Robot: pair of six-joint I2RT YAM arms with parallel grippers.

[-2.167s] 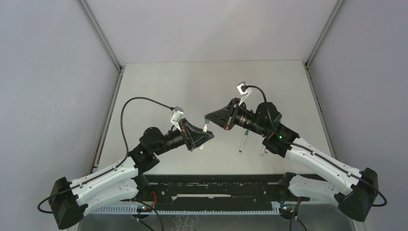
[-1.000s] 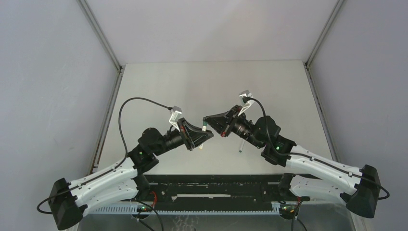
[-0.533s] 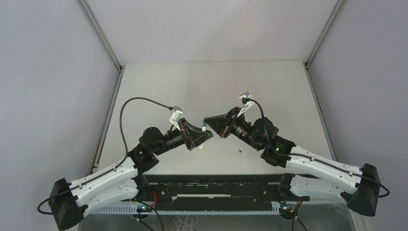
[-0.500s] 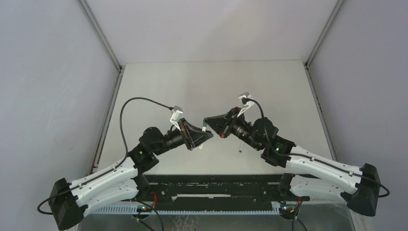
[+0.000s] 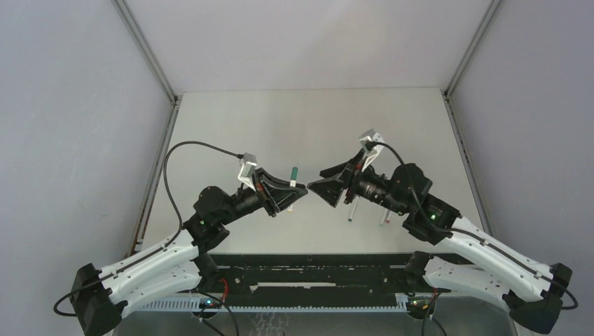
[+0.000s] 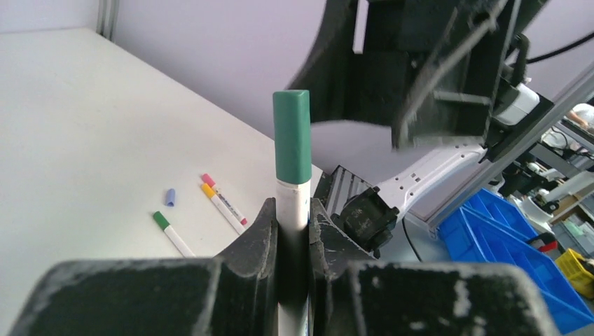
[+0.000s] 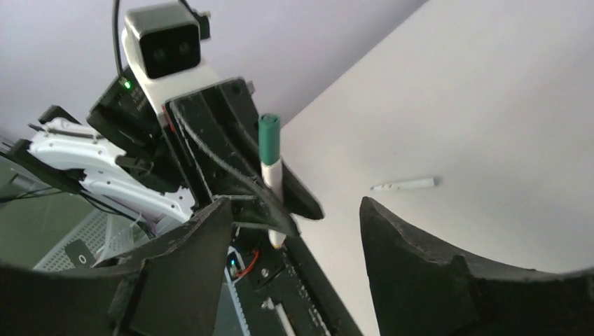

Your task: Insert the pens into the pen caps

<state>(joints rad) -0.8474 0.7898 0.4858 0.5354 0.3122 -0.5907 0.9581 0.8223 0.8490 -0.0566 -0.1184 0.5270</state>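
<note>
1. Clamping the pen [image 6: 293, 203] narrowly in the left gripper [image 5: 299, 191] at centre frame, with the green cap [image 6: 292, 136] now seated on its upper end.
2. Spreading the right gripper [image 5: 316, 187] wide and empty, backing off rightward after letting go of the cap.
3. Leaving the other pens [image 5: 353, 210] lying on the table at lower right of centre, probably next for capping.

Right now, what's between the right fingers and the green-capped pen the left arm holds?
Nothing. Right wrist view shows open air between the right fingers and the green-capped pen clamped in the left fingers; top view shows the same gap.
</note>
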